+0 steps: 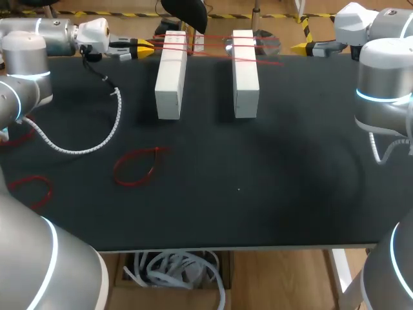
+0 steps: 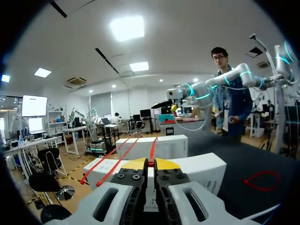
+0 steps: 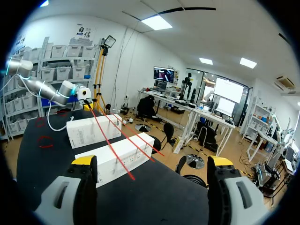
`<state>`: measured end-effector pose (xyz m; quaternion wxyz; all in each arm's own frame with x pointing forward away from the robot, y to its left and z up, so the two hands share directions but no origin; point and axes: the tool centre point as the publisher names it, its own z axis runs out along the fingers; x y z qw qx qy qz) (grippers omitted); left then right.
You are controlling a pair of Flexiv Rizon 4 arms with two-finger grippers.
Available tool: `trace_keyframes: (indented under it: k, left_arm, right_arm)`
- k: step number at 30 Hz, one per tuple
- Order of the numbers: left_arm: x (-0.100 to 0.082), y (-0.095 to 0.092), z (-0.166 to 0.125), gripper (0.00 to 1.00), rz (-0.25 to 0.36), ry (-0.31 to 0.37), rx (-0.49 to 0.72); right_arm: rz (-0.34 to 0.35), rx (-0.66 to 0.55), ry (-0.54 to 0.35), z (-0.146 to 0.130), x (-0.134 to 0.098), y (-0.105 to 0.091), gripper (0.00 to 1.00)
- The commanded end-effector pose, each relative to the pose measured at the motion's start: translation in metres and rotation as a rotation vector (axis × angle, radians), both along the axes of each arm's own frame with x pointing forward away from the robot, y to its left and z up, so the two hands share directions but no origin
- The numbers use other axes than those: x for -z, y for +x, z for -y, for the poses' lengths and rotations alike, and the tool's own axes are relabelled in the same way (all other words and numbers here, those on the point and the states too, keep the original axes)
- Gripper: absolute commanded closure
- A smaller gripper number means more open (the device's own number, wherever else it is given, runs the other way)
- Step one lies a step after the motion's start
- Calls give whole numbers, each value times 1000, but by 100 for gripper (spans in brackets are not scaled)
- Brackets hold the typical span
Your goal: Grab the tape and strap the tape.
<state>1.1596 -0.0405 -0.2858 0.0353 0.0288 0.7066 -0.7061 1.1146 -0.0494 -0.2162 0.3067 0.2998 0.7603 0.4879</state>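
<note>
Two white blocks (image 1: 171,74) (image 1: 245,71) stand side by side at the table's far edge, and thin red tape (image 1: 213,46) lies stretched across their far ends. At the far left, my left gripper (image 1: 143,46) is shut on the tape's end. In the left wrist view the yellow tips of the left gripper (image 2: 150,163) pinch the red tape (image 2: 152,149), which runs ahead over the blocks (image 2: 201,168). At the far right my right gripper (image 1: 303,46) stands wide open, apart from the tape. The right gripper (image 3: 152,164) holds nothing, and the blocks (image 3: 119,157) with red tape (image 3: 112,150) lie ahead of it.
A loose red tape loop (image 1: 135,166) lies on the black table (image 1: 258,187) left of the middle. Two more red loops (image 1: 29,187) (image 1: 19,137) lie near the left edge. A white coiled cable (image 1: 97,139) hangs from my left arm over the table.
</note>
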Motion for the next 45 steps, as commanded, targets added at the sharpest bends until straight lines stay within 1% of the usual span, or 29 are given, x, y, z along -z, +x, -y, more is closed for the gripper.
trace_keyframes:
  k: [1, 3, 7, 9, 10, 11, 13, 39, 40, 41, 43, 44, 45]
  left_arm:
    - [-4, 0, -1, 100, -16, -18, 102]
    - [-9, -3, -1, 100, -30, -38, 90]
    - [-18, -7, -1, 100, -33, -68, 79]
    - [-23, -8, 0, 100, -34, -70, 76]
    - [-27, -9, 1, 100, -24, -71, 77]
    - [-28, -9, 1, 100, -19, -64, 82]
    - [-31, -8, 2, 100, -32, -24, 89]
    - [-31, -8, 2, 100, -32, -24, 89]
    - [-31, -10, 3, 100, -32, -36, 97]
    - [-34, -12, 4, 100, -26, -101, 81]
    - [-39, -18, 6, 100, -14, -134, 89]
    - [-41, -20, 6, 100, -12, -170, 85]
    - [-44, -23, 7, 100, -9, -184, 84]
  right_arm:
    - [0, 0, 0, 0, 0, 0, 0]
    - [0, 0, 0, 0, 0, 0, 0]
    - [0, 0, 0, 0, 0, 0, 0]
    - [0, 0, 0, 0, 0, 0, 0]
    - [0, 0, 0, 0, 0, 0, 0]
    - [0, 0, 0, 0, 0, 0, 0]
    - [0, 0, 0, 0, 0, 0, 0]
    - [0, 0, 0, 0, 0, 0, 0]
    - [0, 0, 0, 0, 0, 0, 0]
    - [0, 0, 0, 0, 0, 0, 0]
    - [0, 0, 0, 0, 0, 0, 0]
    - [0, 0, 0, 0, 0, 0, 0]
    - [0, 0, 0, 0, 0, 0, 0]
